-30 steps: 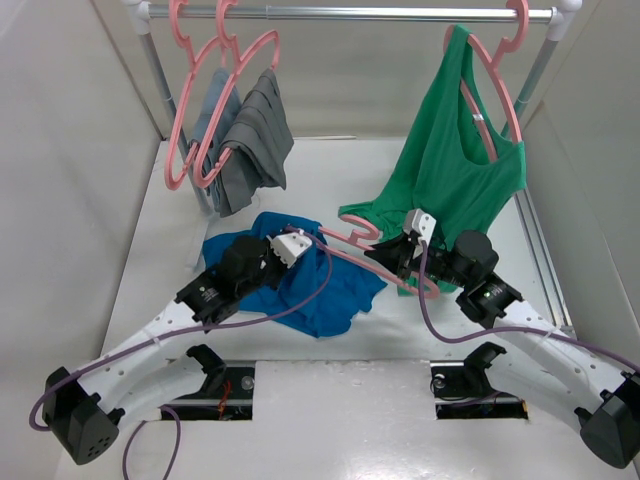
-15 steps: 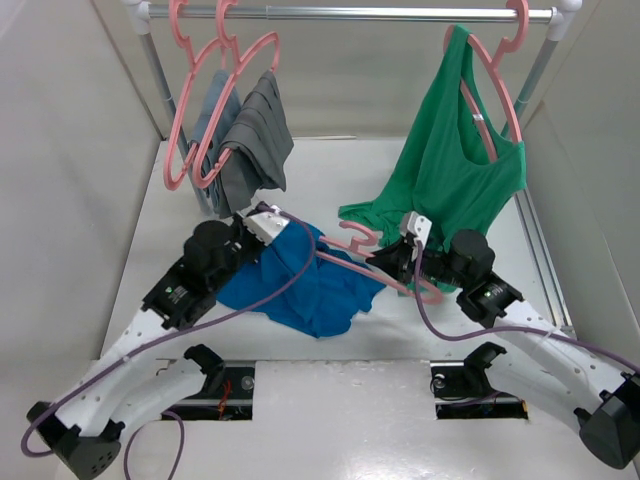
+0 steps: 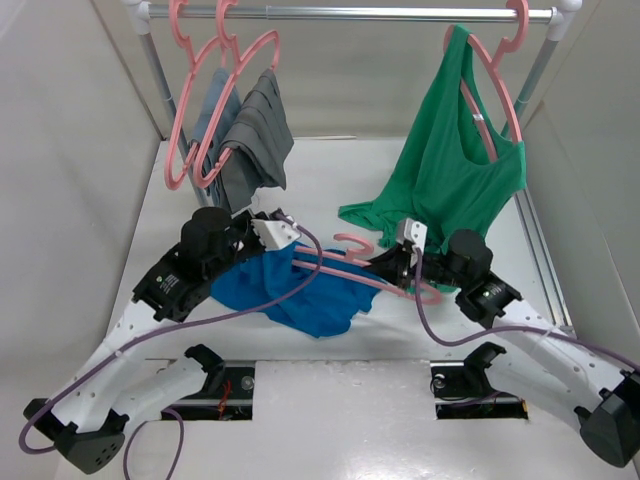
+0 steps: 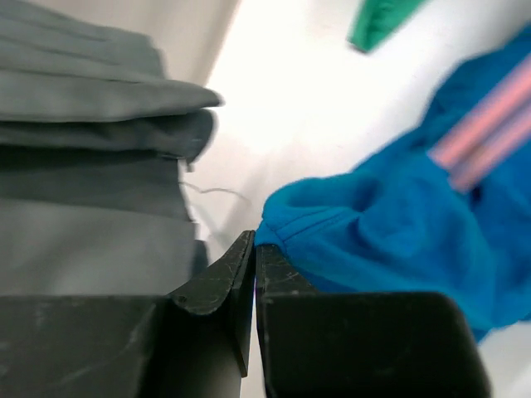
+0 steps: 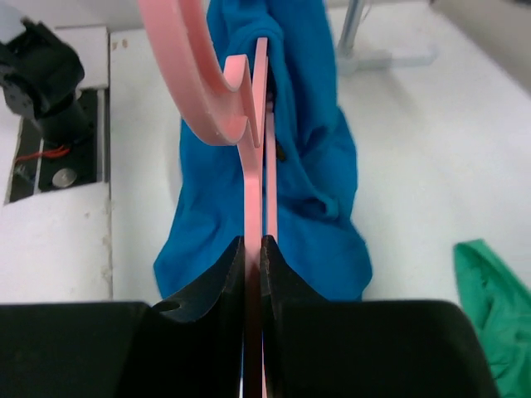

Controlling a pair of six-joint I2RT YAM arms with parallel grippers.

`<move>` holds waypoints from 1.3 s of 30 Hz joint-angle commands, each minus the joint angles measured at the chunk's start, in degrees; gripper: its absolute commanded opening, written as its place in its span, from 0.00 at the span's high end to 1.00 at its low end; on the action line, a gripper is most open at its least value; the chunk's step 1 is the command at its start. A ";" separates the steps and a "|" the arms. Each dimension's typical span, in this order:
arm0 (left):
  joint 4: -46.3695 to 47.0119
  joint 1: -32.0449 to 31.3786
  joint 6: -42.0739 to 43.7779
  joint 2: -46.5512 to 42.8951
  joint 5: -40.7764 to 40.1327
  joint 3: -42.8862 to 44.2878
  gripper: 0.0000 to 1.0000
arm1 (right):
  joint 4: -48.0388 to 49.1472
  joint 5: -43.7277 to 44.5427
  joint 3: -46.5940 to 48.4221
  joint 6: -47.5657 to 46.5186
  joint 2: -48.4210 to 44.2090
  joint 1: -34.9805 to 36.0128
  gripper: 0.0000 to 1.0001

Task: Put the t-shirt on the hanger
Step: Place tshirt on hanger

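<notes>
Looking from the top, the t-shirt [image 3: 300, 305] sits bunched in the middle with the hanger [image 3: 350, 272] lying across it. Left wrist: left gripper [image 4: 254, 249] is clamped on a hem fold; fabric looks soft and floppy, so edges are the spot to pinch. Right wrist: right gripper [image 5: 253, 249] squeezes the hanger's thin stiff bar

Green top [image 3: 452, 172], grey garments [image 3: 255, 140] hang from rail [image 3: 380, 13].

Left hand [image 3: 281, 237] pinches the t-shirt [image 3: 305, 298], right hand [image 3: 388, 266] the hanger [image 3: 338, 269].
</notes>
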 commanded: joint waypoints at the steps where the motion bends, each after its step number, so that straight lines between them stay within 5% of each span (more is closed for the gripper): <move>1: -4.03 0.13 2.70 -1.10 7.36 3.76 1.00 | 10.21 3.26 -0.31 1.49 -3.12 1.03 1.00; 6: 0.88 0.13 -0.91 -2.42 13.07 6.13 1.00 | 22.44 5.29 -4.97 4.23 -2.70 2.43 1.00; 16: 0.89 0.13 -4.60 3.64 16.23 19.41 1.00 | 28.59 2.57 -9.11 5.80 -0.32 3.49 1.00; 28: -9.47 0.13 -4.08 5.49 30.13 21.26 1.00 | 39.32 3.99 -6.39 5.81 6.26 4.01 1.00; 34: -11.33 0.13 1.78 6.81 15.13 17.23 1.00 | 37.92 2.48 -6.55 6.34 4.70 4.02 1.00; 37: -10.46 0.13 4.36 6.20 9.31 13.36 0.69 | 35.38 3.01 -7.09 6.34 1.98 4.02 1.00; 38: -9.75 0.13 4.36 5.50 9.30 12.83 0.46 | 34.76 3.01 -7.09 6.34 1.96 4.02 1.00; 39: -9.14 0.13 4.36 5.49 9.30 12.82 0.37 | 34.75 3.01 -7.09 6.34 1.09 4.02 1.00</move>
